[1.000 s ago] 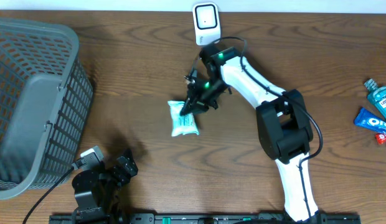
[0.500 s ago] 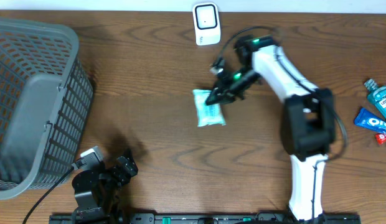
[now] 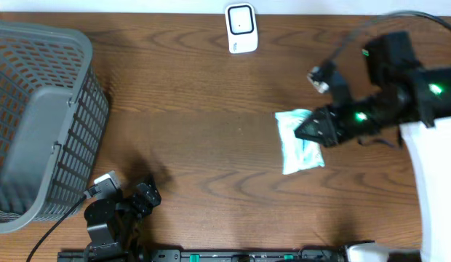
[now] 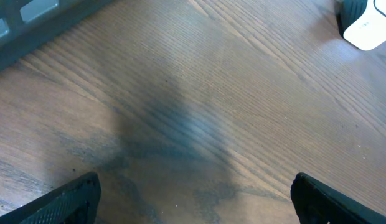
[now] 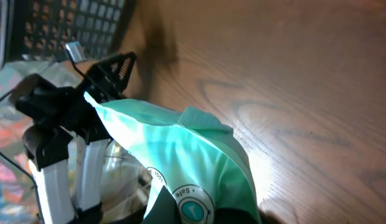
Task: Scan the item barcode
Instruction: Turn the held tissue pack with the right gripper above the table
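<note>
Count: 1 pouch, 1 scanner, 1 basket, 2 grippers

- The right gripper has its jaws closed on the pouch. The pouch is pale green and held right of the table centre, well apart from the scanner at the far edge
- The left gripper has its jaws wide with nothing between them. It sits low over bare wood at front-left, near the basket
</note>
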